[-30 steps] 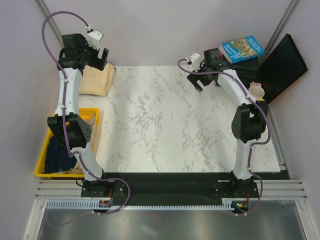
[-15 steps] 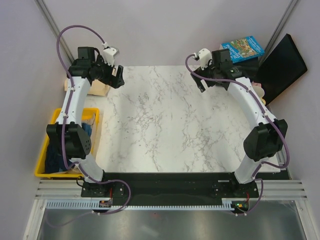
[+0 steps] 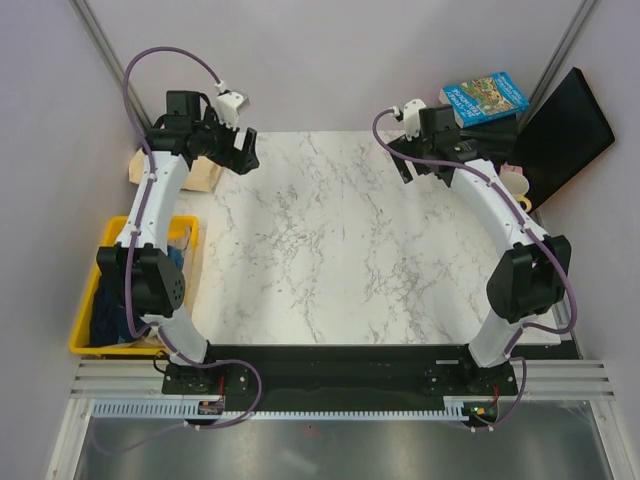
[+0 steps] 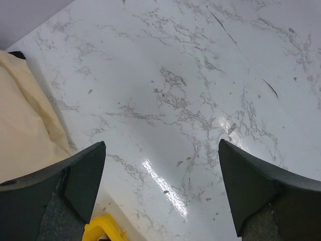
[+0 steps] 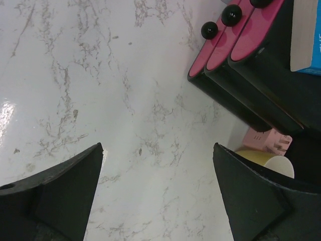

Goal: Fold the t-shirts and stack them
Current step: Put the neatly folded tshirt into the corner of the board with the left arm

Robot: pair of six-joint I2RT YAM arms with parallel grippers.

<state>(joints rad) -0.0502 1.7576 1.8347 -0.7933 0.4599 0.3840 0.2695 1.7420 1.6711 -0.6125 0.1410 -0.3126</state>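
Note:
A folded cream-yellow t-shirt (image 3: pixel 206 176) lies at the table's back left corner, half hidden under my left arm; in the left wrist view this t-shirt (image 4: pixel 22 120) fills the left edge. Just right of it my left gripper (image 3: pixel 241 156) (image 4: pixel 161 145) hangs open above bare marble. A dark navy t-shirt (image 3: pixel 112 312) sits crumpled in the yellow bin (image 3: pixel 84 322) left of the table. My right gripper (image 3: pixel 404 166) (image 5: pixel 158 145) is open and empty above the back right of the table.
The marble table (image 3: pixel 330 250) carries a blue book (image 3: pixel 484 98) on a dark stack (image 5: pixel 235 75) at the back right, with a black panel (image 3: pixel 563 132) leaning beside it. A yellow cup (image 5: pixel 268 163) and a pink piece (image 5: pixel 268 139) sit at the right edge. A bin corner (image 4: pixel 103 228) shows.
My left gripper has swung from above the cream t-shirt to the right, out over the marble. The right arm has stretched out, its elbow dropping toward the right edge; both grippers stay open.

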